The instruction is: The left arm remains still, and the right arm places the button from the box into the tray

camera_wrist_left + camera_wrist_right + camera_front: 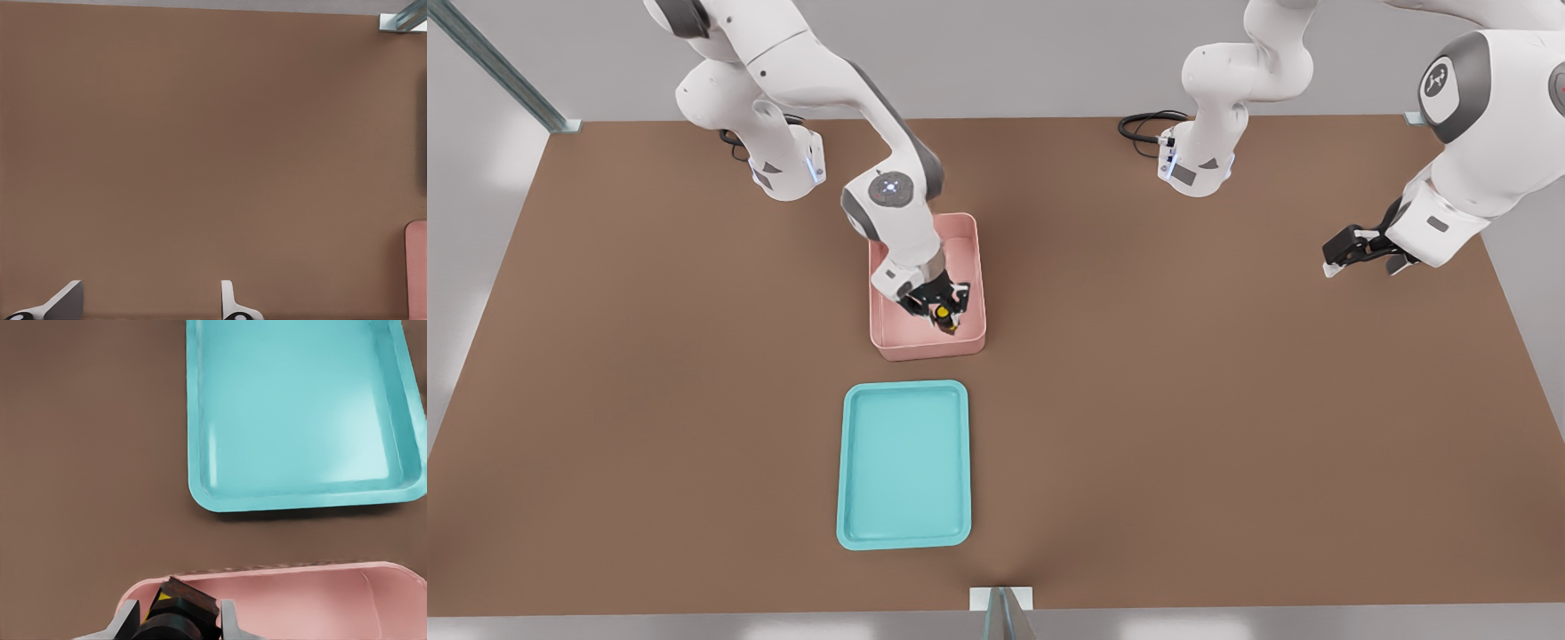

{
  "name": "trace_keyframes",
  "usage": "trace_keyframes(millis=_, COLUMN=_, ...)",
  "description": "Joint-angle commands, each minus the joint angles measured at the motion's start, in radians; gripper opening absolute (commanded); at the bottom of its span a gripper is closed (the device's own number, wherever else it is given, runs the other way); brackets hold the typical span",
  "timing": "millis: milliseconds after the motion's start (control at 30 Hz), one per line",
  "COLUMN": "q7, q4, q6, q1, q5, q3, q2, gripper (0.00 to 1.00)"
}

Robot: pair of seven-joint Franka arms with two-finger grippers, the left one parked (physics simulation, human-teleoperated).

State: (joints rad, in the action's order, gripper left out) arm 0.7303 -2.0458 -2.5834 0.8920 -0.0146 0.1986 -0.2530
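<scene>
Here we see the right arm [889,151] reaching down from the 11 o'clock region of the front view over the box [889,342], which sits on the brown table [1227,400] a little toward 10 o'clock from the picture's centre. The gripper [941,313] is above the box, over its part toward 5 o'clock, close to the wall that faces the tray. Its fingers [227,620] are pressed against the two sides of the button [943,312], pinching it; in the front view we make out the yellow cap between the black fingers, and in the right wrist view the dark body [177,617] with a spot of yellow fills the gap between the grey fingertips. The button hangs clear of the box floor.

The tray [845,498] lies flat on the table at 6 o'clock from the box, near it but apart, with a strip of bare table between them. In the right wrist view we see the turquoise tray [200,487] beyond the pink rim [300,568] of the box.
</scene>
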Motion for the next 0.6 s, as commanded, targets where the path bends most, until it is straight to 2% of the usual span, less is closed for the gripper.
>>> trace_keyframes(millis=0, q7=-0.345, q4=0.098, q6=0.243, q1=-0.056, q5=-0.01, q3=0.01, q2=-0.031, gripper=0.54)
trace_keyframes(millis=133, q7=-0.468, q4=0.351, q6=0.244, q1=-0.156, q5=-0.016, q3=0.008, q2=-0.218, gripper=0.54)
trace_keyframes(millis=267, q7=-0.594, q4=0.596, q6=0.232, q1=-0.24, q5=-0.107, q3=0.008, q2=-0.466, gripper=0.54)
trace_keyframes(millis=367, q7=-0.707, q4=0.658, q6=0.224, q1=-0.295, q5=-0.169, q3=0.005, q2=-0.545, gripper=0.58)
trace_keyframes(millis=400, q7=-0.713, q4=0.659, q6=0.221, q1=-0.3, q5=-0.188, q3=0.005, q2=-0.551, gripper=1.0)
trace_keyframes(millis=433, q7=-0.709, q4=0.677, q6=0.235, q1=-0.3, q5=-0.217, q3=0.005, q2=-0.549, gripper=1.0)
trace_keyframes(millis=500, q7=-0.694, q4=0.77, q6=0.396, q1=-0.3, q5=-0.258, q3=0.007, q2=-0.54, gripper=1.0)
trace_keyframes(millis=567, q7=-0.695, q4=0.779, q6=0.721, q1=-0.298, q5=-0.012, q3=0.016, q2=-0.292, gripper=1.0)
